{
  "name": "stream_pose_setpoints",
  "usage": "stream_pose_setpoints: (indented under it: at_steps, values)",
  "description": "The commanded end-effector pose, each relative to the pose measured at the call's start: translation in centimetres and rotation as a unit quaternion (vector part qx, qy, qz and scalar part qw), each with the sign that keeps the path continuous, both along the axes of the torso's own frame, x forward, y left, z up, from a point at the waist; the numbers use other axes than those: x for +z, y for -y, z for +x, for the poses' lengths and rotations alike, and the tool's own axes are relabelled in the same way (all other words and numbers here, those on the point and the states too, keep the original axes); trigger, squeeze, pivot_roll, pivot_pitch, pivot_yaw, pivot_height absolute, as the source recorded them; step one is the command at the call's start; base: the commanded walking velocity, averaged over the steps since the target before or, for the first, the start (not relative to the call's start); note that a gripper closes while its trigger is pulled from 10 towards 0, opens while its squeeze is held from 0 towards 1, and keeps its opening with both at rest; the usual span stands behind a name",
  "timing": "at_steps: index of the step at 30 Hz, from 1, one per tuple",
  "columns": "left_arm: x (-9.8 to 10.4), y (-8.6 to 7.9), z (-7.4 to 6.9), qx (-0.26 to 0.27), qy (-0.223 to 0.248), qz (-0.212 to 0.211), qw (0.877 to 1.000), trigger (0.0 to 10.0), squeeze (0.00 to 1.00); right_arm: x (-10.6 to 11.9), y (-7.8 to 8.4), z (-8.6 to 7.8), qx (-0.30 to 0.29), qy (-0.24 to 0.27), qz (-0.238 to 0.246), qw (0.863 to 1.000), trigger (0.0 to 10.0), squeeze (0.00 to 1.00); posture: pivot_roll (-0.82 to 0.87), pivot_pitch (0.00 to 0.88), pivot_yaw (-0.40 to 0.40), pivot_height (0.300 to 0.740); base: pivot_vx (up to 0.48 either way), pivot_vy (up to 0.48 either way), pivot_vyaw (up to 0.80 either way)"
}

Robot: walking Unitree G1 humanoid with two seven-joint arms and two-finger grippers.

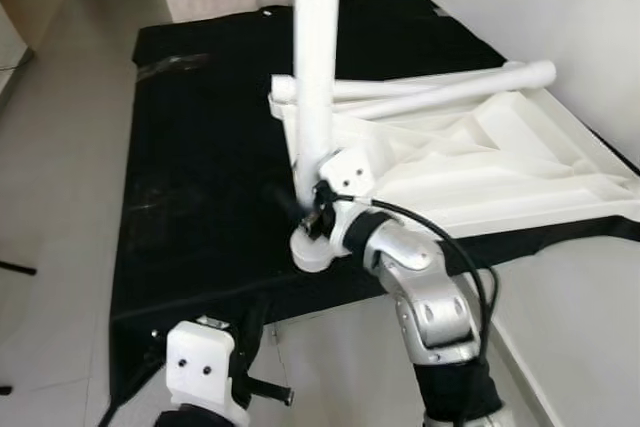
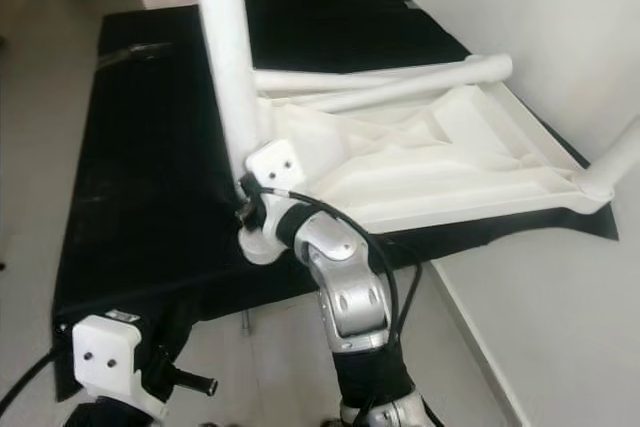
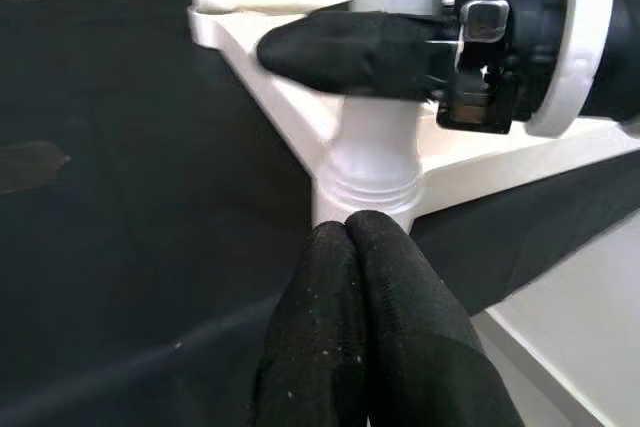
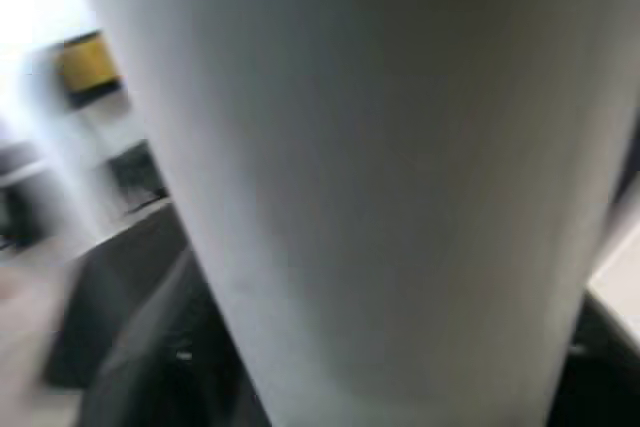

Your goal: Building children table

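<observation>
One black cloth [image 1: 200, 147] covers a table, and on it lies the upside-down white plastic children's tabletop [image 1: 470, 162], ribbed underside up, out at about two o'clock from the robot. Two loose white plastic tube legs [image 1: 430, 87] rest across its far edge. A third white tube leg [image 1: 315, 57] stands upright in the socket at the near corner of the upturned tabletop. The right hand [image 1: 310, 209] is clamped round this upright leg just above the socket. The left hand [image 3: 365, 247], down at seven o'clock, has its fingertips pressed together, apparently just short of the leg's base.
</observation>
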State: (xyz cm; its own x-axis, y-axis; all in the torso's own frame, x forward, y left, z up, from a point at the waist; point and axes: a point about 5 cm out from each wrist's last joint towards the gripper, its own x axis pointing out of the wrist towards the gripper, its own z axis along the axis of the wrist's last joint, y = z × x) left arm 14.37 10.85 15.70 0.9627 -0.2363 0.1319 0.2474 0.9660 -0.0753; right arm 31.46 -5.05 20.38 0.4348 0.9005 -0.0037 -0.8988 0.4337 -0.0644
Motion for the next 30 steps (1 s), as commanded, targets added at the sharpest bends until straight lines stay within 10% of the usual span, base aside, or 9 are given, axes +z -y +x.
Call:
stream_pose_setpoints:
  at_steps: [1, 3, 4, 5, 6, 17, 19, 30]
  values:
    - [-0.5, 0.3, -0.2, -0.002, -0.014, 0.001, 1.000, 10.0, 0.00, 1.7, 0.0, 0.4, 0.112, 0.043, 0.008, 0.993, 10.0, 1.00, -0.01, 0.197, -0.026, 0.740, 0.000, 0.000, 0.00]
    - [-0.4, 0.3, -0.3, -0.002, -0.014, 0.001, 1.000, 10.0, 0.00, 2.1, 0.4, 0.7, 0.134, 0.049, -0.003, 0.990, 10.0, 1.00, -0.01, 0.200, -0.030, 0.740, 0.000, 0.000, 0.00]
    - [-0.4, 0.3, -0.3, -0.002, -0.013, 0.000, 1.000, 10.0, 0.00, 2.3, 0.7, 1.1, 0.158, 0.044, -0.009, 0.987, 10.0, 0.76, -0.01, 0.200, -0.030, 0.740, 0.000, 0.000, 0.00]
    - [-0.4, 0.3, -0.3, -0.002, -0.013, 0.000, 1.000, 10.0, 0.00, 2.3, 0.7, 1.1, 0.158, 0.044, -0.009, 0.987, 10.0, 0.76, -0.01, 0.200, -0.030, 0.740, 0.000, 0.000, 0.00]
    - [-0.4, 0.4, -0.4, -0.001, -0.013, 0.001, 1.000, 10.0, 0.00, 2.6, 1.1, 1.7, 0.176, 0.042, -0.021, 0.983, 10.0, 0.00, -0.01, 0.200, -0.029, 0.740, 0.000, 0.000, 0.00]
    - [-0.1, 0.4, -0.9, 0.003, -0.014, 0.003, 1.000, 10.0, 0.00, 5.4, 0.9, 4.2, 0.254, 0.026, -0.059, 0.965, 10.0, 0.00, 0.02, 0.220, -0.034, 0.740, 0.000, 0.000, 0.00]
    - [-0.1, 0.3, -1.0, 0.004, -0.015, 0.004, 1.000, 10.0, 0.00, 5.6, 0.9, 4.5, 0.273, 0.019, -0.060, 0.960, 0.0, 0.00, 0.02, 0.225, -0.035, 0.740, 0.000, 0.000, 0.00]
    - [0.0, 0.3, -1.0, 0.007, -0.015, 0.006, 1.000, 10.0, 0.00, 5.3, 1.4, 4.7, 0.303, 0.012, -0.068, 0.951, 0.0, 0.00, 0.02, 0.226, -0.030, 0.740, 0.000, 0.000, 0.00]
